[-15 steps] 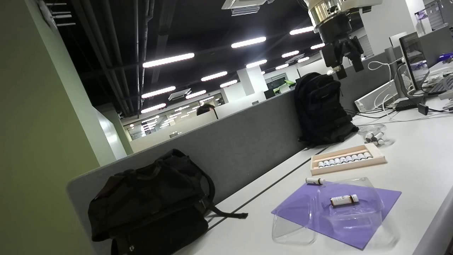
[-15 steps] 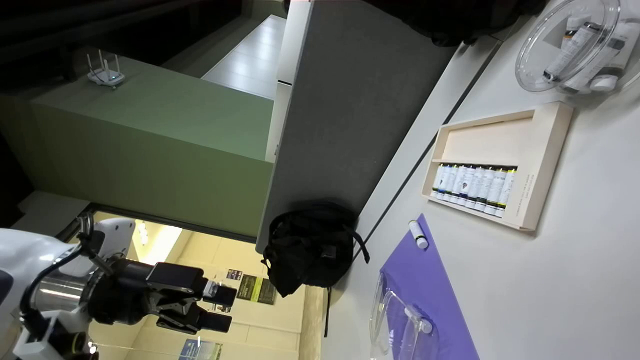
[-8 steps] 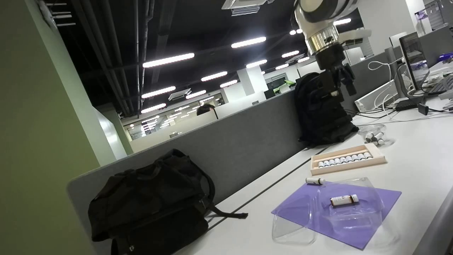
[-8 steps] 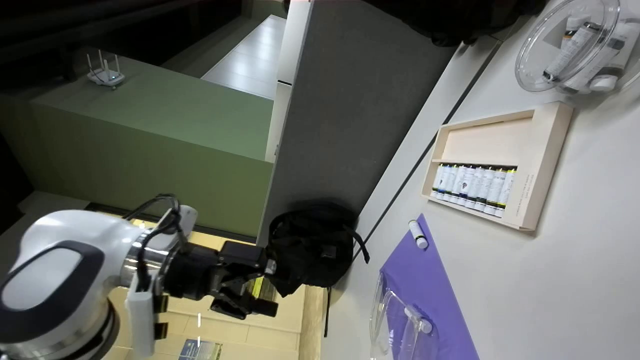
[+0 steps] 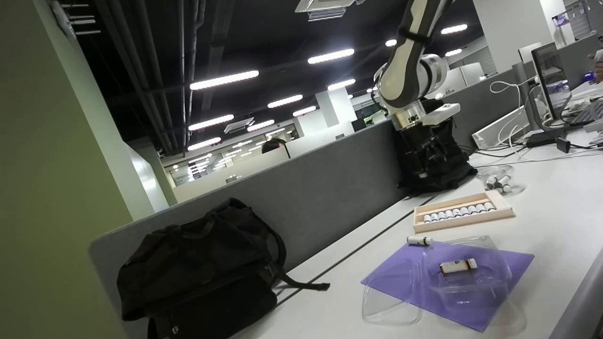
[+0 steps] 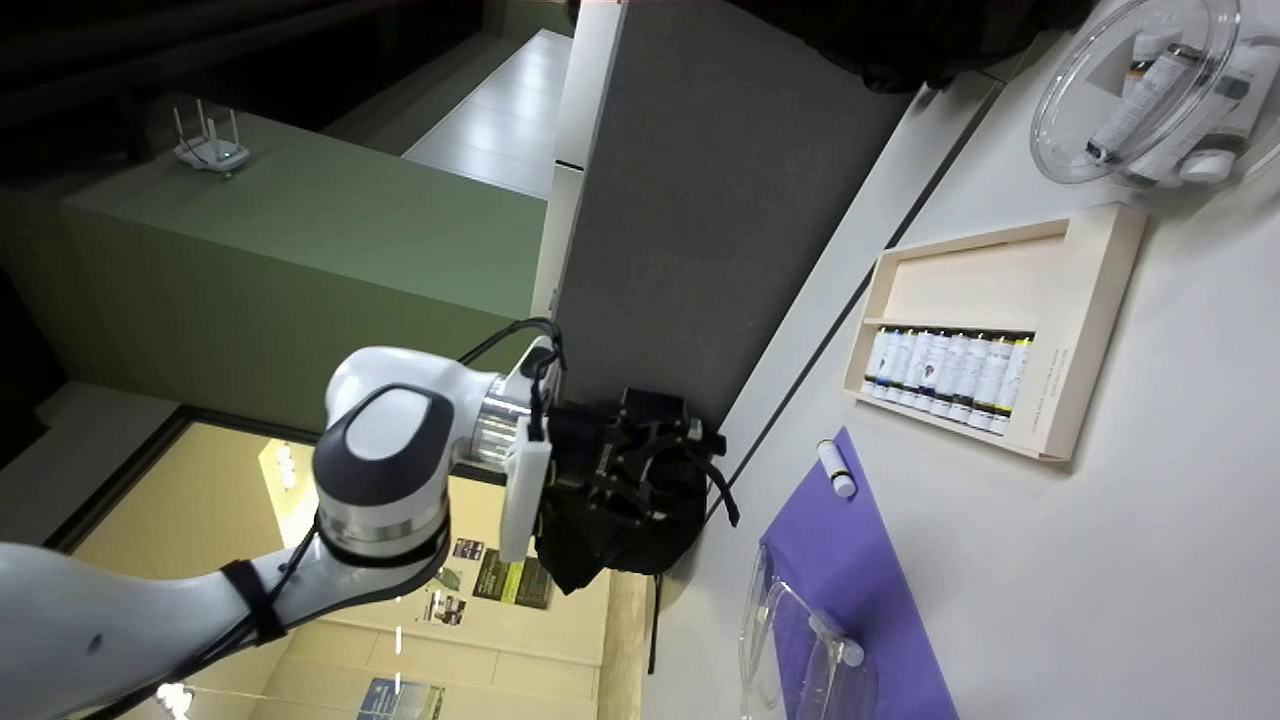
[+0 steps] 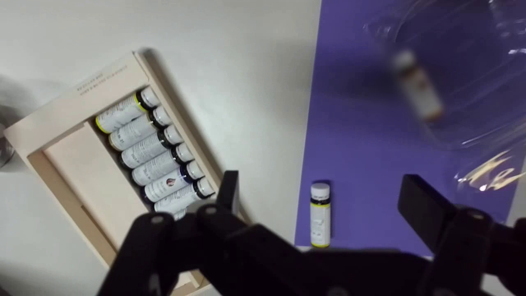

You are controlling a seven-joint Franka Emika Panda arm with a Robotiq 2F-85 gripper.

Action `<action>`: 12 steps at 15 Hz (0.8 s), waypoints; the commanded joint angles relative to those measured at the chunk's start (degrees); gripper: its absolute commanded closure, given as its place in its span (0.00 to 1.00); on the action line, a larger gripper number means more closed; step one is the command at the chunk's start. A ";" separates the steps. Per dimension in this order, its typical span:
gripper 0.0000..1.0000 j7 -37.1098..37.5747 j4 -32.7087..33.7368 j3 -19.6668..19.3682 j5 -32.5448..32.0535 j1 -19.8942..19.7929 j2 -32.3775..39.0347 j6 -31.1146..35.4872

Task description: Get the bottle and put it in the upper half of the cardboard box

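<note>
- Gripper [image 7: 324,196]: jaws spread wide, nothing held, raised well clear of the purple sheet [image 7: 349,144].
- Bottle [image 7: 320,224] (presumed target): on its side at the purple sheet's corner nearest the cardboard box [image 7: 78,100].
- Handling: probably light, rigid, smooth; liable to roll.
- Grip: across mid-body, clear of the cap [image 7: 320,191]; squeeze lightly.

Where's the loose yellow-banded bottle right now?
In the wrist view, the bottle lies low, right of centre, at the lower left corner of the purple sheet, with the cardboard box to its left.
</note>
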 commanded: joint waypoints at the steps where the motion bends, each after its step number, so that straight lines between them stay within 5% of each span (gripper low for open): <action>1: 0.00 8.31 14.25 -1.14 -5.03 1.58 11.84 -3.26; 2: 0.00 2.94 6.92 -0.19 -2.15 0.16 6.81 -0.25; 12: 0.00 2.80 8.18 -0.16 -2.24 0.26 8.38 -0.16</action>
